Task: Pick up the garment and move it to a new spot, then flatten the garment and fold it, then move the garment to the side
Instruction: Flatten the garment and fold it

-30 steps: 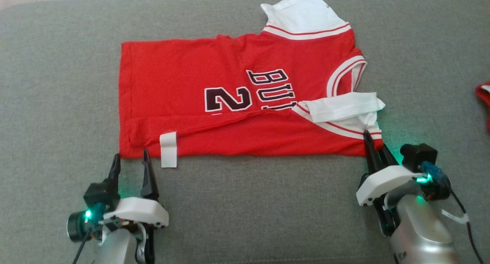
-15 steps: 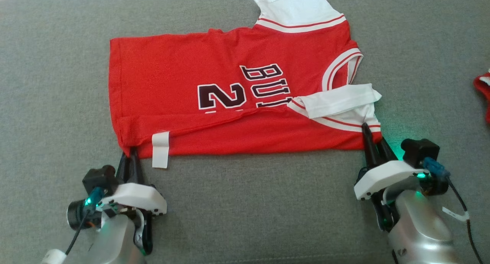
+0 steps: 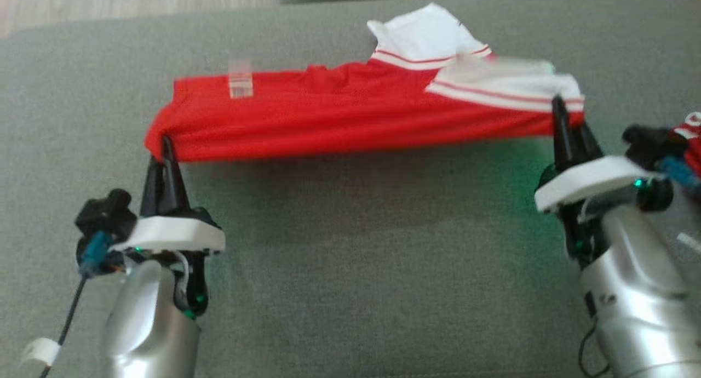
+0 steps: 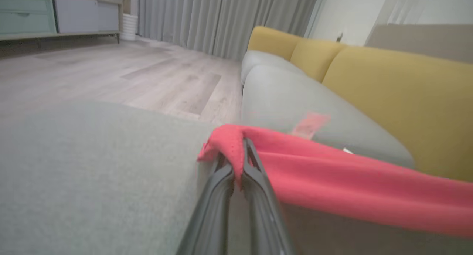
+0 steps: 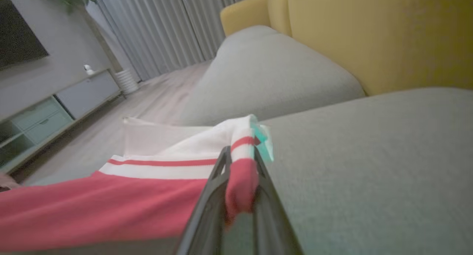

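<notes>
Left jaws, right jaws: each clenched on a corner of the jersey [image 3: 350, 120], its near edge stretched taut between them, the rest lying beyond on the sofa [image 3: 350, 268]. Step, likely: folding. Next: you carry both corners across evenly, keeping tension.

white tag [image 3: 240, 78] on the jersey [image 3: 350, 120] smeared to a blur, white sleeve [image 3: 504, 74] at its right end pretty fuzzy too, some red thing [image 3: 695, 148] right of the jersey chopped off by the frame edge, no clue what it is
</notes>
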Controlling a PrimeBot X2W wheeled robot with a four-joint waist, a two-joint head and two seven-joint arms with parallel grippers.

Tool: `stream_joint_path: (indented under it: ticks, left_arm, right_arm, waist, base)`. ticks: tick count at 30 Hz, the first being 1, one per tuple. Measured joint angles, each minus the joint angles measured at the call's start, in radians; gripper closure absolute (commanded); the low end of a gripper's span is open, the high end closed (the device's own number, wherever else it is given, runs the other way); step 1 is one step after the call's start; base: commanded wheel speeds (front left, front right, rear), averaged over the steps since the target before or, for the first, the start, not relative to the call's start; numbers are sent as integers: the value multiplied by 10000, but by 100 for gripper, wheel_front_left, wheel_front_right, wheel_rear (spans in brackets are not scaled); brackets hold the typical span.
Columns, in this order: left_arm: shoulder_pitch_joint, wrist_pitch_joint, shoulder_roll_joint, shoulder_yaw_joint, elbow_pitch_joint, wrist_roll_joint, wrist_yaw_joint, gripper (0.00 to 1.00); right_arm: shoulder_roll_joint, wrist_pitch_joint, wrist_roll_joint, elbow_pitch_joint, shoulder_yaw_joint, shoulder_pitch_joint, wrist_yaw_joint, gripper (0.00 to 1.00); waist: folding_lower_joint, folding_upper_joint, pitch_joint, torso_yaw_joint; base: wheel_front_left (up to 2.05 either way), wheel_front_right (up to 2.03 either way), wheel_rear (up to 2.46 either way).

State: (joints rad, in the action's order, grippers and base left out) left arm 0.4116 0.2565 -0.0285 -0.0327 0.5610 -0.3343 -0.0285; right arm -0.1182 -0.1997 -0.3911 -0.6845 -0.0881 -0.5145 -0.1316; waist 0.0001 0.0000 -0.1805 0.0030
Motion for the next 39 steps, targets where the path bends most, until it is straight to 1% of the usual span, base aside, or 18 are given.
stream_joint_path:
  ticks: [4,7,11,14,17,18,19,20,22,26,28,29,32,35,37,39]
  left_arm:
    - [10,0,23,355,-19,222,-69,100]
    - [-288,0,36,451,293,336,-138,100]
    - [-1430,0,38,336,639,50,-169,100]
    - [-2494,-2,36,-2,872,-357,-136,100]
    - [-3287,-2,31,-380,894,-472,90,100]
    - [-3429,-2,25,-437,871,-470,171,58]
    - [-3490,-2,12,-508,848,-466,257,0]
    - [-3489,-2,-6,-568,807,-466,301,0]
    - [-3411,-2,-42,-602,685,-345,389,0]
    - [-2754,-2,-63,-606,554,105,378,0]
    - [-2127,-2,-209,-681,623,293,232,0]
    - [-1260,-144,-508,-727,880,382,-23,0]
    - [178,-949,-1168,-932,1248,535,-397,0]
    - [1540,-1900,-1695,-1131,1674,614,-717,0]
    - [2176,-2489,-1923,-1225,1987,479,-846,0]
    - [2583,-3005,-2031,-1218,2316,71,-905,0]
  right_arm:
    - [-249,616,-428,332,-127,-222,0,100]
    - [-334,1080,-677,558,-263,99,0,100]
    - [-362,1480,-986,826,-288,1380,0,100]
    - [-360,1611,-1170,989,-276,2685,0,100]
    - [-374,1758,-1193,1231,-345,3780,0,100]
    - [-405,1779,-1175,1335,-424,4023,0,100]
    - [-431,1779,-1170,1446,-458,4172,0,26]
    - [-493,1774,-1108,1590,-522,4244,0,0]
    - [-579,1728,-1055,1891,-525,4204,0,0]
    - [-721,1544,-692,2297,-403,3867,0,0]
    - [-775,1494,-593,2466,-330,3543,0,0]
    - [-823,1411,-468,2686,-384,3121,0,0]
    - [-886,1411,-293,2865,-654,2363,0,0]
    - [-932,1413,-217,2874,-917,1640,0,0]
    - [-943,1407,-217,2853,-1095,1248,0,0]
    - [-949,1356,-219,2794,-1300,940,0,0]
  waist:
    - [-1,0,518,-19]
    - [-2,0,877,-64]
    - [-3,0,1149,-163]
    - [-3,0,1189,-229]
    - [-3,0,1140,-258]
    - [-3,0,1111,-267]
    - [-3,0,1082,-272]
    - [-3,0,1052,-270]
    - [-2,0,979,-260]
    - [-2,0,796,-222]
    - [-1,0,645,-197]
    - [-1,0,454,-176]
    - [0,0,81,-176]
    - [1,0,-351,-204]
    - [2,0,-647,-252]
    - [2,0,-928,-314]
  base:
    - [0,0,0]
    - [0,0,0]
    - [0,0,0]
    - [0,0,0]
    - [0,0,0]
    - [0,0,0]
    - [0,0,0]
    - [0,0,0]
    - [0,0,0]
    - [0,0,0]
    - [0,0,0]
    - [0,0,0]
    - [0,0,0]
    - [0,0,0]
    - [0,0,0]
    - [0,0,0]
